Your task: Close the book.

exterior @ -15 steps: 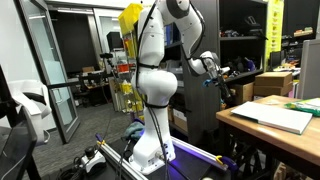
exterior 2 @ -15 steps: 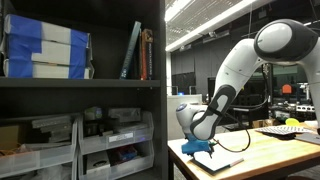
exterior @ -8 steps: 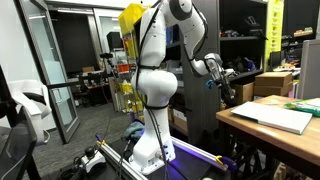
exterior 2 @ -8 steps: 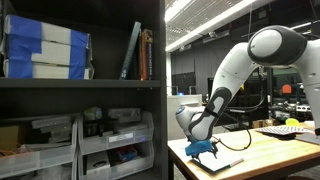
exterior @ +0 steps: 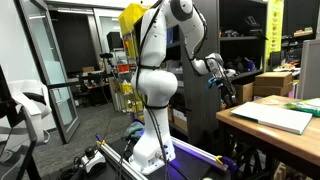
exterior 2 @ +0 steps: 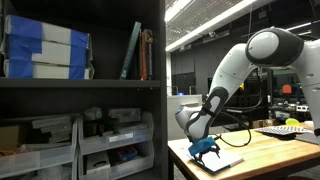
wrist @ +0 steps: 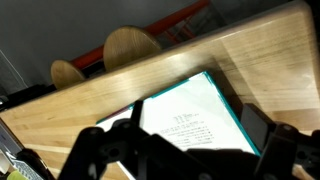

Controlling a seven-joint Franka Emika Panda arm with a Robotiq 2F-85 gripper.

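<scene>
The book (wrist: pixel 185 105) lies closed and flat on the wooden table (wrist: pixel 270 60), a white printed cover facing up inside a teal border. In the wrist view my gripper (wrist: pixel 195 122) hovers over it, open, with one dark finger (wrist: pixel 262 132) past the book's right edge and the other over its left part. Nothing is held. In both exterior views the gripper (exterior: pixel 221 74) (exterior 2: pixel 205 149) hangs at the table's near end, and the book (exterior: pixel 276 117) (exterior 2: pixel 224 163) lies just beyond and below it.
Cardboard boxes (exterior: pixel 277 84) and a small green object (exterior: pixel 303 104) sit at the table's back. A dark shelf unit (exterior 2: pixel 80 90) with boxes and books stands beside the table. Two round wooden stools (wrist: pixel 130 45) are past the table's far edge.
The arm has moved the gripper a little closer to the table and the book. The book has not moved.
</scene>
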